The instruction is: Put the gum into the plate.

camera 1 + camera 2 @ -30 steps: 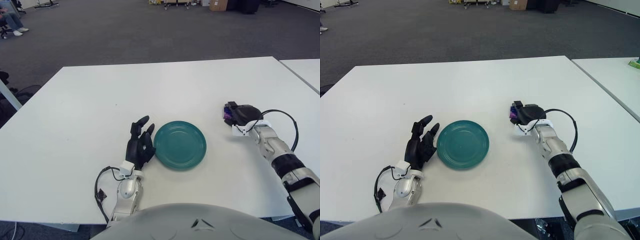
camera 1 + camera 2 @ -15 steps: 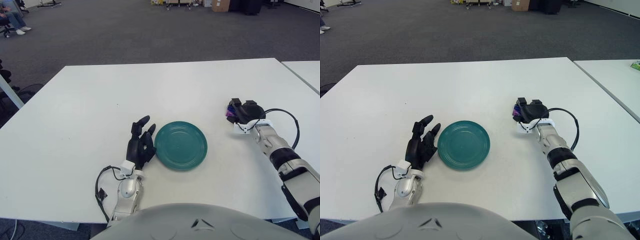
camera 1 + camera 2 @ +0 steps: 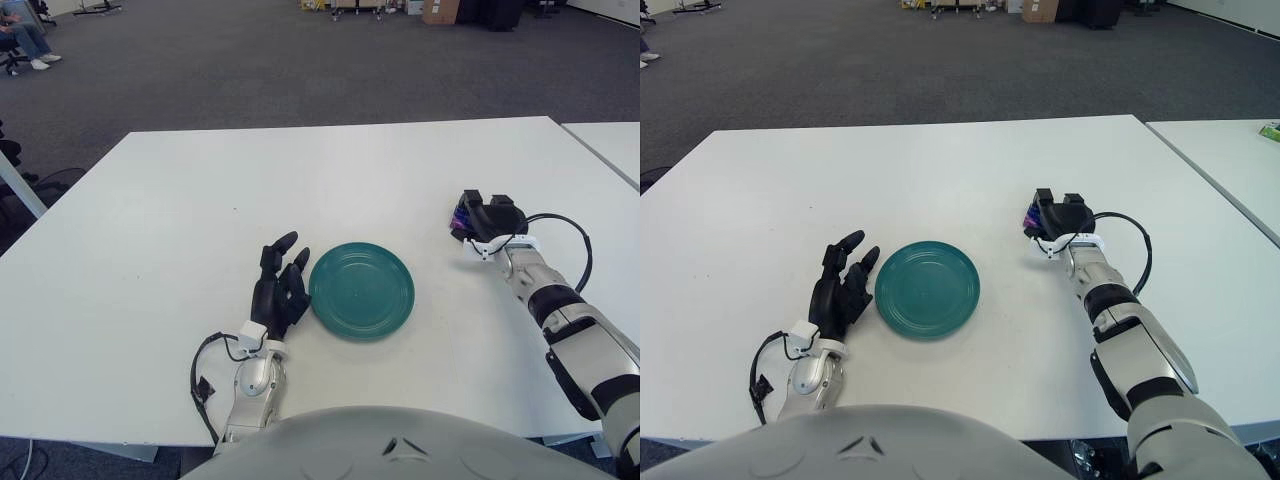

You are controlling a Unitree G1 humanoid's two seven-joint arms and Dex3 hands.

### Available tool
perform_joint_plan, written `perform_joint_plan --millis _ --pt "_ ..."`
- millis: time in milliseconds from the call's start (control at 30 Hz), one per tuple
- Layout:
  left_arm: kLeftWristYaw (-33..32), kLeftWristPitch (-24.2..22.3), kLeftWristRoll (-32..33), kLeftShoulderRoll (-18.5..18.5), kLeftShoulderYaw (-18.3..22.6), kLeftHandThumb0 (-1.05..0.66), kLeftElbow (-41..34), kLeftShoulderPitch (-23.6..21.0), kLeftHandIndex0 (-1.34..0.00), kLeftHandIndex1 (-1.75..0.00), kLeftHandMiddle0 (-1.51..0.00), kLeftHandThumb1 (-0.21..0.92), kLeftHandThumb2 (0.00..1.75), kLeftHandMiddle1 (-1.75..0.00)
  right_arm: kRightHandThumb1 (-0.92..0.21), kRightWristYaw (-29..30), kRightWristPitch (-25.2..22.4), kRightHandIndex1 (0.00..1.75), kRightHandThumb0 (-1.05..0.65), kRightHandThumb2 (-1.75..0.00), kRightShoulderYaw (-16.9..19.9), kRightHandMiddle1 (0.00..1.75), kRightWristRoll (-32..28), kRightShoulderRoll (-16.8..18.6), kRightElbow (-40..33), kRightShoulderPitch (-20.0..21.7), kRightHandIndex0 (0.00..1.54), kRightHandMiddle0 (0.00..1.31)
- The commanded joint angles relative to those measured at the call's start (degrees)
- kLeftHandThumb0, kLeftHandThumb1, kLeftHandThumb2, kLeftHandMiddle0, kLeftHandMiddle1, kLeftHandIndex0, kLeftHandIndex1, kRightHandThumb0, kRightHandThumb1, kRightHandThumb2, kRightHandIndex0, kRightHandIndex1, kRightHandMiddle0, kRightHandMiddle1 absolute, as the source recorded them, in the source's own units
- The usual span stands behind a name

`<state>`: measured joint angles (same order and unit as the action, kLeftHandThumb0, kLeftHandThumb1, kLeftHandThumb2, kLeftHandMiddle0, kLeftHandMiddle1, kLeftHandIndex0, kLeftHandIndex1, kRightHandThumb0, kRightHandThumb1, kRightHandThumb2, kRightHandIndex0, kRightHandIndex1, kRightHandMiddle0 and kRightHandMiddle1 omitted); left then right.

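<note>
Right hand (image 3: 487, 215) found over the gum (image 3: 460, 219), well to the right of the plate (image 3: 361, 290) on the white table (image 3: 180, 210). Compared with one second ago: hand shifted slightly up and away from the robot, wrist turned, forearm drawn in a steeper line toward the hand. Purple of the gum visible at the hand's left edge in both eye views, as in the earlier pictures. Fingers (image 3: 1044, 197) curled down around the gum; judged to be gripping it, though contact beneath the palm hidden. Whether lifted clear of the table or resting on it: cannot tell.

Left hand (image 3: 281, 285) parked just beside the plate's left rim, fingers relaxed and spread, holding nothing; position unchanged across all pictures.

Plate bare, unmoved.

Assessment: grasp stage apparently being settled, not transport. No travel toward the plate recorded in the last second; small outward drift only. Task judged early, with carry and release outstanding. Next move likely to call for a lift, then a leftward sweep to above the plate. Risk noted: a small, possibly slick packet slipping from a partial hold during the lift.
</note>
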<state>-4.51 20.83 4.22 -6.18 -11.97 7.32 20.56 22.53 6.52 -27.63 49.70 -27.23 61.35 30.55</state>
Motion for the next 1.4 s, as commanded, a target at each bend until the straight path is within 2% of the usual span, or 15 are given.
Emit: perform_joint_plan --millis 0,133,267,433,533,600,733,867,967,1167,1367 --pt "0.2 -1.2 0.7 -2.5 -0.4 -0.78 1.2 2.2 -0.01 -0.91 -0.57 0.92 0.82 -0.07 -0.61 -3.8 0.8 1.75 -0.4 -0.94 -2.4 1.75 -1.3 3.3 6.8 -7.8 0.89 0.39" --pt "0.2 -1.2 0.8 -2.5 -0.3 -0.79 1.1 2.2 -0.01 -0.92 -0.57 0.92 0.8 -0.07 -0.59 -2.9 2.3 1.75 -0.41 -0.97 -1.9 1.75 -2.7 2.6 6.0 -6.0 0.91 0.41" --pt "0.1 -1.7 0.8 -2.5 -0.2 -0.8 1.0 2.1 -0.01 -0.92 -0.57 0.92 0.8 -0.07 -0.59 -4.1 4.0 1.75 -0.41 -0.97 -1.5 1.75 -3.9 0.1 -0.5 -4.0 0.9 0.41" --pt "-0.3 -2.2 0.1 -2.3 -0.2 -0.81 0.7 2.0 -0.01 -0.92 -0.57 0.92 0.8 -0.08 -0.61 -11.6 4.4 1.75 -0.4 -0.95 0.3 1.75 -5.9 -4.9 -16.4 -4.0 0.88 0.4" --pt "-0.5 -2.3 -0.3 -2.2 -0.1 -0.81 0.6 1.9 -0.01 -0.92 -0.57 0.92 0.81 -0.07 -0.61 -17.0 2.6 1.75 -0.4 -0.94 2.5 1.75 -6.7 -8.2 -31.4 -7.9 0.86 0.39" --pt "-0.6 -2.3 -0.4 -2.2 -0.1 -0.81 0.6 1.9 -0.01 -0.92 -0.56 0.92 0.81 -0.07 -0.62 -18.9 1.7 1.75 -0.4 -0.94 3.4 1.75 -6.7 -8.9 -36.2 -9.3 0.86 0.39" --pt "-0.7 -2.5 -0.5 -2.2 -0.3 -0.81 -0.1 2.1 -0.01 -0.92 -0.56 0.92 0.83 -0.07 -0.6 -24.0 4.8 1.75 -0.4 -0.96 4.6 1.75 -6.1 -13.4 -49.5 -11.3 0.86 0.4" --pt "-0.6 -2.8 -0.2 -2.3 -0.3 -0.81 -0.5 2.2 -0.01 -0.92 -0.56 0.92 0.84 -0.07 -0.57 -26.9 5.1 1.75 -0.41 -0.99 5.7 1.75 -5.1 -14.8 -58.7 -13.6 0.87 0.42" --pt "-0.9 -2.4 -0.3 -2.5 -0.2 -0.81 -0.2 1.9 -0.01 -0.93 -0.56 0.92 0.84 -0.07 -0.57 -28.8 5.0 1.75 -0.41 -1.0 6.4 1.75 -4.9 -14.7 -65.6 -15.2 0.9 0.43" --pt "-1.3 -2.3 -0.8 -2.6 -0.2 -0.82 -0.1 1.8 -0.01 -0.92 -0.54 0.92 0.83 -0.06 -0.56 -34.7 1.7 1.75 -0.41 -1.02 6.6 1.75 -5.7 -12.7 -73.0 -17.0 0.93 0.43" --pt "-1.4 -2.7 -0.4 -3.0 -0.3 -0.82 -0.5 1.9 -0.02 -0.92 -0.53 0.92 0.83 -0.06 -0.53 -45.7 -3.6 1.75 -0.42 -1.05 3.1 1.75 -1.5 -9.0 -82.3 -16.0 0.96 0.46"
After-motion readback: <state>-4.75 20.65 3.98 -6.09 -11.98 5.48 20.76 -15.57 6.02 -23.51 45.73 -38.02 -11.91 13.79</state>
